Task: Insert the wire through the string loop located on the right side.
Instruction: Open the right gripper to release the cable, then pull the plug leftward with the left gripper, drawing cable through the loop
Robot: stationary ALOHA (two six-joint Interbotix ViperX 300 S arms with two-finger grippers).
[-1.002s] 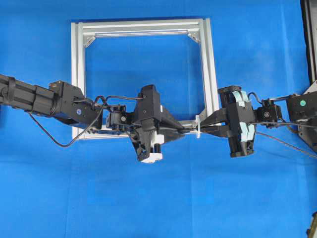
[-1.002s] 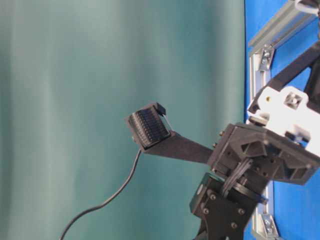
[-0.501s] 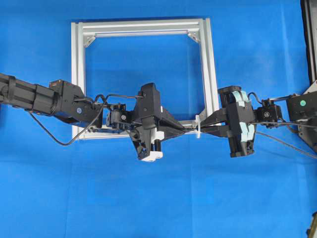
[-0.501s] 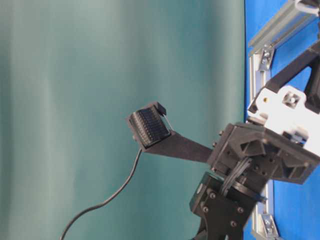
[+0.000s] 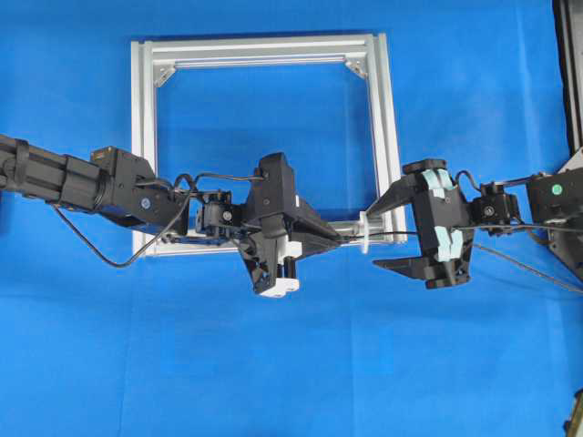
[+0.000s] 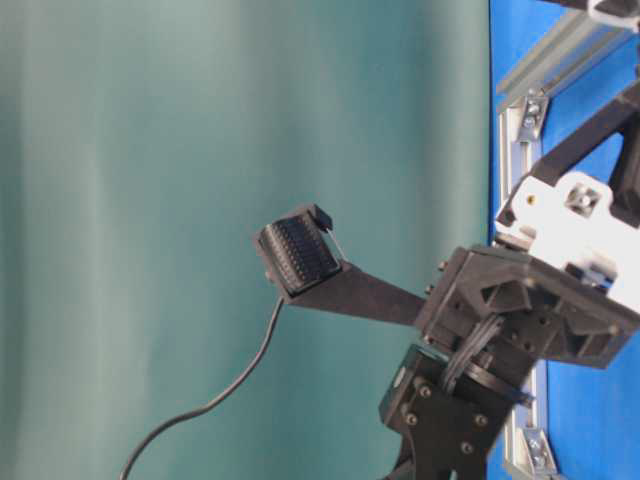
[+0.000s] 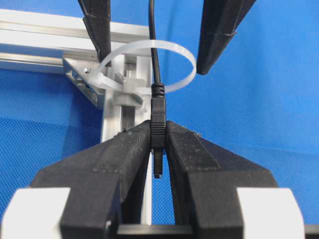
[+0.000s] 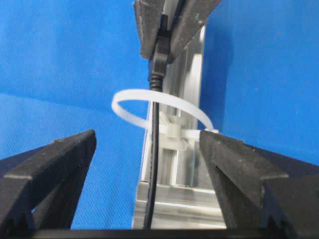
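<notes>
Pinching the plug, the left gripper (image 7: 157, 144) jaws hold the wire (image 7: 152, 45) threaded through the loop (image 7: 144, 67) at center frame, while the right gripper (image 5: 393, 229) jaws stand spread around it; thin and limp, it's best gripped at the stiff plug.

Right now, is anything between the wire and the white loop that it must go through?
Nothing visible. The wire already passes through the white loop. The left gripper holds its plug on one side; the right gripper is open on the other.
</notes>
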